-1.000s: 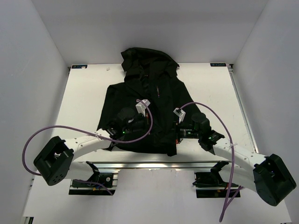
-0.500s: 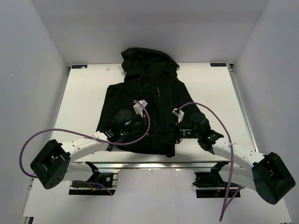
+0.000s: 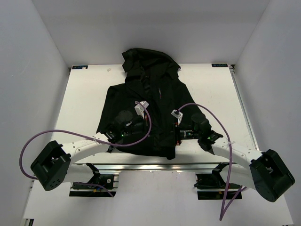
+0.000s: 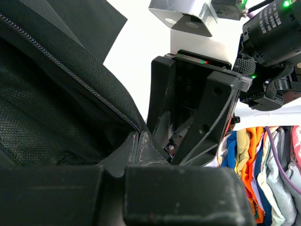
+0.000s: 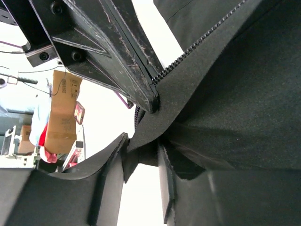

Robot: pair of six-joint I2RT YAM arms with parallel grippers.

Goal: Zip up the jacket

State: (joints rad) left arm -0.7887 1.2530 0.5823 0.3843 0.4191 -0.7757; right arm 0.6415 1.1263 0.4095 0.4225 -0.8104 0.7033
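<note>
now | left pincer [image 4: 126, 162] pinching jacket [image 3: 157, 96] hem | right pincer [image 5: 141, 157] part open around it

Matt black woven cloth jacket [image 3: 162, 94], scuffed matt plastic right gripper [image 5: 142, 157]

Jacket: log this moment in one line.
jacket spread flat | zipper open at bottom | left gripper shut on zipper edge | right gripper part open around fabric beside it

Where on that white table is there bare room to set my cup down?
Bare strips of white table lie left of the large black hooded jacket and right of it. Crowded: the near hem, where left gripper pinches it and right gripper is part open around it.
</note>
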